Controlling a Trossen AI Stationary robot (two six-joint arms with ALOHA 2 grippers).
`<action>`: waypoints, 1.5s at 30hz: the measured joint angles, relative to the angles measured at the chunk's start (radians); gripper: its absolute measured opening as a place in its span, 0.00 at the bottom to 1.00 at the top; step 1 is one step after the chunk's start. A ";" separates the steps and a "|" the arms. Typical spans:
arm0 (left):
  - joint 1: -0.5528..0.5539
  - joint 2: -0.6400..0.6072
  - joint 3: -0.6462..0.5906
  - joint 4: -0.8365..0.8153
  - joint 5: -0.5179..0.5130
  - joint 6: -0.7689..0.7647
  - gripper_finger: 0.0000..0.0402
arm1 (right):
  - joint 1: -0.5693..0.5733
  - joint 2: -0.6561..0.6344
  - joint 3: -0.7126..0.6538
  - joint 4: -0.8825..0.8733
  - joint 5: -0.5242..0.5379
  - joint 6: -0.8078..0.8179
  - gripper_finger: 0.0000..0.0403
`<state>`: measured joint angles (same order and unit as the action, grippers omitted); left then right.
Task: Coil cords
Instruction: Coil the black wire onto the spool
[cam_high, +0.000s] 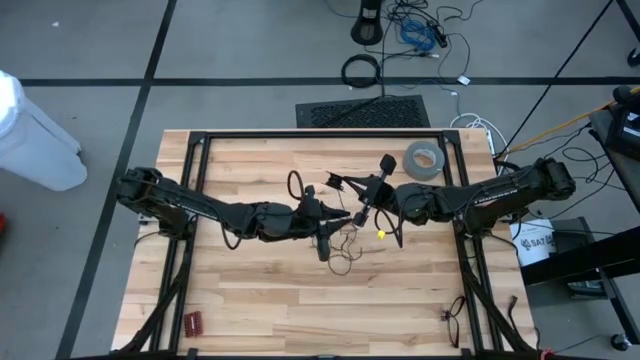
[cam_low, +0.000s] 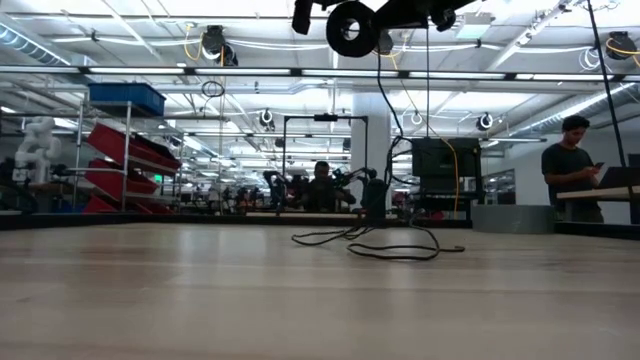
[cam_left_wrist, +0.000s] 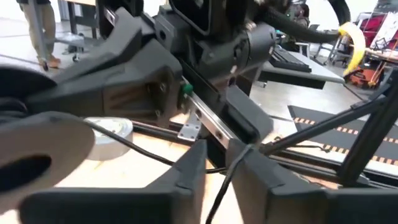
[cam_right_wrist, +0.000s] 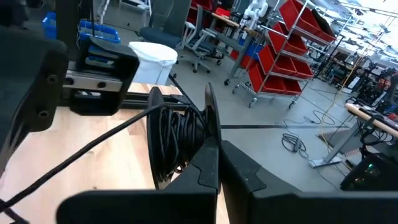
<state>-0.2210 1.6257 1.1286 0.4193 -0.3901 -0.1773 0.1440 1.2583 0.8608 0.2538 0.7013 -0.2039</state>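
Note:
The cord is a very thin black wire. Part of it is wound on a black reel (cam_right_wrist: 180, 134) held by my right gripper (cam_high: 366, 198) above the table's middle. The reel also shows at the top of the low view (cam_low: 350, 28). From there the wire hangs down (cam_low: 378, 140) to a loose tangle (cam_high: 345, 250) lying on the wood. My left gripper (cam_high: 325, 222) is just left of the right one. Its fingers (cam_left_wrist: 186, 177) stand a narrow gap apart, and the wire (cam_left_wrist: 225, 177) runs through that gap. My right gripper pinches the reel's thin flange (cam_right_wrist: 210, 124) between its two shut fingers, at the flange's rim. The reel is lifted clear of the table, and a strand (cam_right_wrist: 81, 152) leads off it. My left gripper has the wire in its narrow gap; whether the fingers touch it I cannot tell.
A grey tape roll (cam_high: 424, 160) lies at the far right of the table. A small red thing (cam_high: 192, 322) lies near the front left, and a thin black thing (cam_high: 455, 318) near the front right. A black frame (cam_high: 320, 135) borders the table. A person (cam_low: 570, 165) stands beyond.

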 joint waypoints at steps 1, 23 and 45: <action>-0.004 0.000 0.000 -0.002 0.000 -0.002 0.24 | 0.000 -0.002 0.000 0.001 0.000 -0.001 0.00; -0.101 0.001 0.000 -0.017 -0.029 0.007 0.77 | 0.001 -0.117 0.000 -0.083 -0.026 0.012 0.00; -0.202 -0.037 -0.001 -0.155 -0.032 0.069 0.80 | 0.009 -0.195 0.000 -0.148 -0.109 0.059 0.00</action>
<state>-0.4226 1.5889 1.1278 0.2644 -0.4217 -0.1085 0.1533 1.0635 0.8608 0.1060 0.5919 -0.1453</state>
